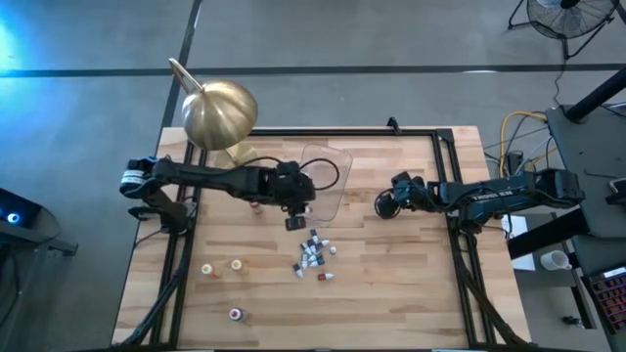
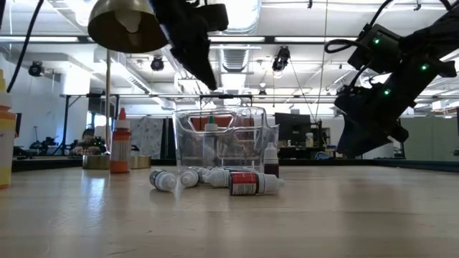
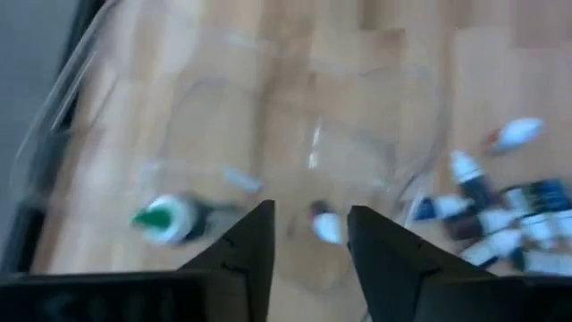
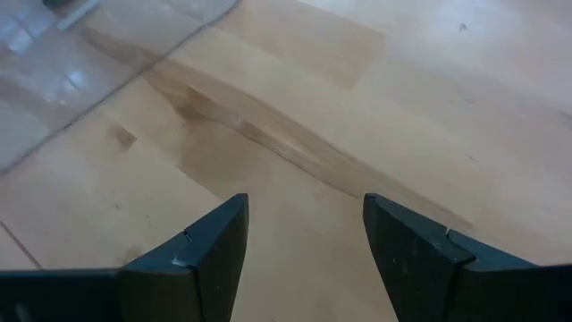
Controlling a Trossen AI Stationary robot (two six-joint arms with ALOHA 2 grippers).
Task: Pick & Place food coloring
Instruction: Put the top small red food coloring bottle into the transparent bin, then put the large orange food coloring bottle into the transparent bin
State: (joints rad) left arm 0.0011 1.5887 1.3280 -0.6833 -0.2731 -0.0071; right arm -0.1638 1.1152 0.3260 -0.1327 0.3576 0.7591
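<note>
Left tool (image 1: 297, 221) open above tub (image 1: 333, 176); food coloring (image 1: 313, 256) cluster just beside.

The tabletop (image 1: 391, 284) is pale wood in glued strips, smooth with a soft satin sheen, and the grain runs plainly beneath the right gripper's matt dark fingers (image 4: 210, 255). Just beyond the left gripper's equally matt dark fingers (image 3: 246, 255) stands a clear plastic tub (image 2: 226, 140), glossy and thin-walled, while the food coloring bottles (image 2: 251, 183) lying near them are smooth plastic with printed paper-like labels. Behind the left arm, the dome lamp (image 1: 220, 112) looks like brushed brass-coloured metal with a dull gleam.
</note>
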